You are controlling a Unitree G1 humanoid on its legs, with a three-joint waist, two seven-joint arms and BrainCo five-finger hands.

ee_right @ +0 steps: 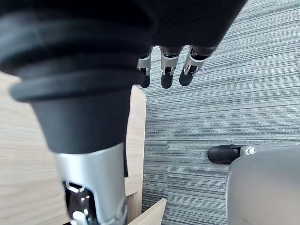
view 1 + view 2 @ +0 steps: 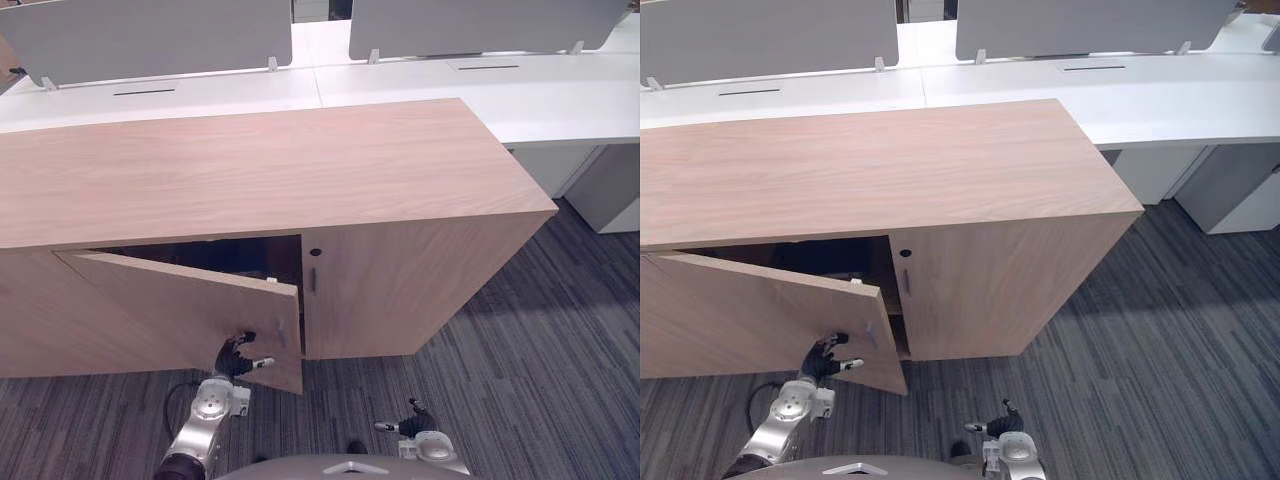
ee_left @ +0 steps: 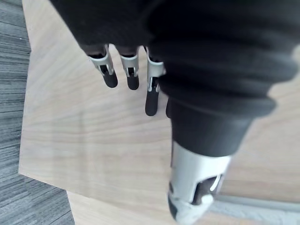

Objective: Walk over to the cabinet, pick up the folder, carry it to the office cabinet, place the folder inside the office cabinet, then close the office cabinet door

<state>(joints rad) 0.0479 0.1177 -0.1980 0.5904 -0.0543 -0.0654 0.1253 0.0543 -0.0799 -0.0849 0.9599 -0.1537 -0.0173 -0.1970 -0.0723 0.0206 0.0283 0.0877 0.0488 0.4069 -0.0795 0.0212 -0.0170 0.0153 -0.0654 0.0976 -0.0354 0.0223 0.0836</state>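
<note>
A grey striped carpet floor (image 2: 520, 340) carries a low wooden office cabinet (image 2: 250, 170), which stands directly on it. The cabinet's left door (image 2: 190, 310) is ajar, swung out over the carpet; its right door (image 2: 400, 290) sits flush. Just behind the cabinet stands a long white desk (image 2: 560, 95), with grey screens (image 2: 150, 35) upright on it.

An office: white desks (image 2: 560, 95), grey divider screens (image 2: 150, 35), wooden cabinet (image 2: 250, 170), carpet (image 2: 540, 380).

Left hand (image 2: 236, 353) extended forward, fingers straight; right hand (image 2: 415, 420) low, relaxed.
</note>
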